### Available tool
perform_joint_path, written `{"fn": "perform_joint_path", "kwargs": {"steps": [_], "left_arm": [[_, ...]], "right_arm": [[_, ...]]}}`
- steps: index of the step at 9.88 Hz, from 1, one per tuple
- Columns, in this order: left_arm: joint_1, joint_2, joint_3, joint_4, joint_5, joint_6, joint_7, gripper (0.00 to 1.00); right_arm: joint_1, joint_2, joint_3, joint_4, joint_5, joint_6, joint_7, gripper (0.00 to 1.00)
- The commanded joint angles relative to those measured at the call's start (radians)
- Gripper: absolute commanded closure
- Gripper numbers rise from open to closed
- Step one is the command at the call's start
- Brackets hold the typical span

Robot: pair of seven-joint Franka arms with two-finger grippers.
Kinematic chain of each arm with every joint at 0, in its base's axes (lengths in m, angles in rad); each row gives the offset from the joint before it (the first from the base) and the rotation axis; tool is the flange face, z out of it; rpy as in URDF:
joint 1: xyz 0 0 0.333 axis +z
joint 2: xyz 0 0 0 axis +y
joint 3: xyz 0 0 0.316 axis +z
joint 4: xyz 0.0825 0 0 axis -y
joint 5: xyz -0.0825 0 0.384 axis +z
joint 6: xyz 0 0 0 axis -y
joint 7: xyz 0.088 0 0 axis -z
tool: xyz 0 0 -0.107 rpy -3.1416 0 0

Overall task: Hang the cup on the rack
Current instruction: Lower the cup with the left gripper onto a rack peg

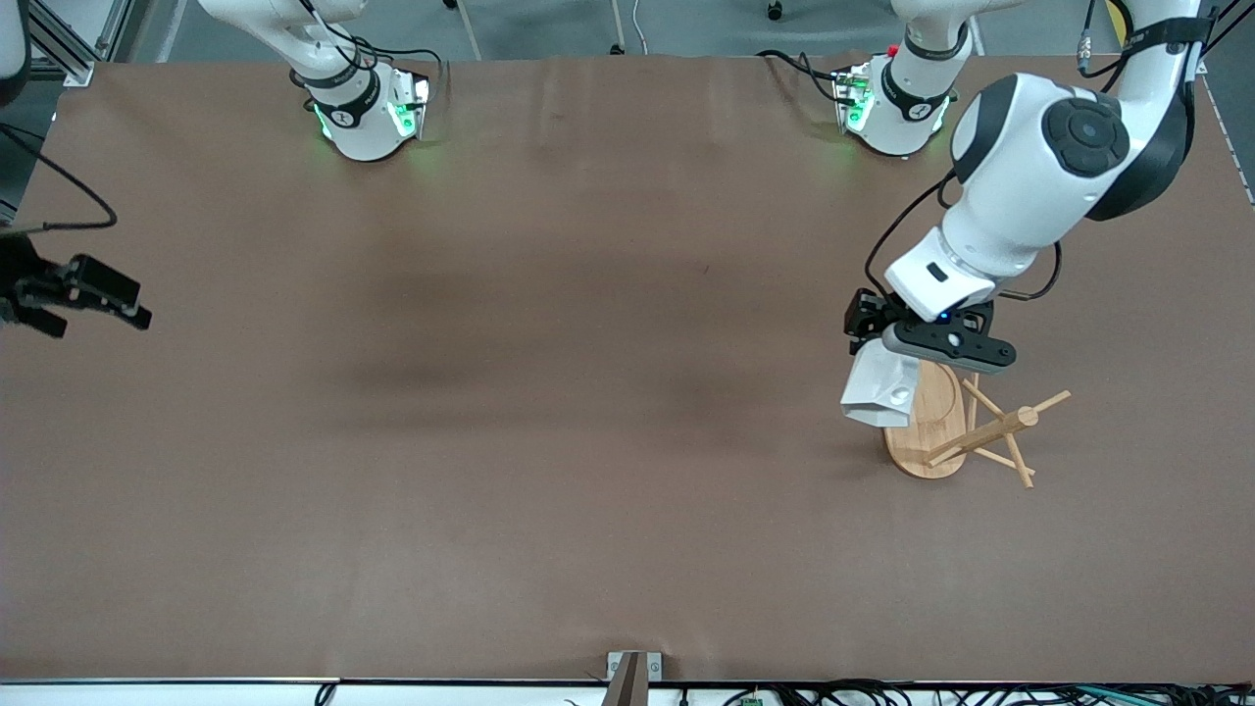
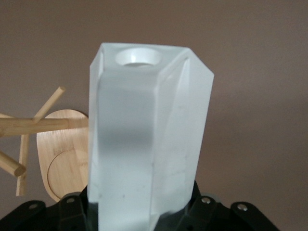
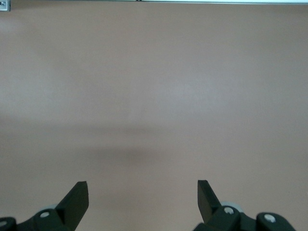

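Note:
The white faceted cup (image 1: 879, 388) hangs in my left gripper (image 1: 876, 341), which is shut on it. The cup is over the edge of the bamboo rack's oval base (image 1: 931, 431), on the side toward the right arm's end of the table. The rack's post and thin pegs (image 1: 1000, 428) stand clear of the cup. In the left wrist view the cup (image 2: 149, 130) fills the middle, its handle hole (image 2: 138, 57) is at its outer end, and the rack (image 2: 57, 159) is beside it. My right gripper (image 1: 98, 316) is open and empty at the right arm's end; it also shows in the right wrist view (image 3: 143, 192).
The brown table top (image 1: 549, 392) holds only the rack. The two arm bases (image 1: 368, 108) stand along the table edge farthest from the front camera. Cables lie past the table edge nearest that camera.

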Motion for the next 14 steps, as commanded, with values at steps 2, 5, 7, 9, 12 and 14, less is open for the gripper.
{"fn": "perform_joint_path", "kwargs": {"steps": [2, 5, 7, 9, 12, 14], "left_arm": [[0.057, -0.014, -0.008, -0.097, -0.021, 0.027, 0.092, 0.97], [0.057, -0.017, -0.008, -0.135, -0.021, 0.027, 0.100, 0.97], [0.067, -0.025, -0.008, -0.158, -0.021, 0.024, 0.153, 0.97], [0.115, -0.025, -0.010, -0.172, -0.023, 0.025, 0.246, 0.97], [0.147, -0.025, -0.010, -0.180, -0.024, 0.025, 0.283, 0.97], [0.182, -0.023, -0.010, -0.178, -0.024, 0.024, 0.338, 0.97]], "right_arm": [[-0.013, -0.040, -0.006, 0.046, -0.037, -0.066, 0.050, 0.00], [-0.067, 0.017, -0.004, 0.112, -0.031, -0.075, 0.031, 0.00], [-0.050, 0.011, 0.000, 0.099, -0.037, -0.095, 0.043, 0.00], [-0.050, -0.004, -0.001, 0.068, -0.040, -0.130, 0.066, 0.00], [-0.047, -0.041, 0.000, 0.002, -0.040, -0.106, 0.068, 0.00], [-0.051, -0.038, 0.000, 0.003, -0.040, -0.104, 0.068, 0.00]]}}
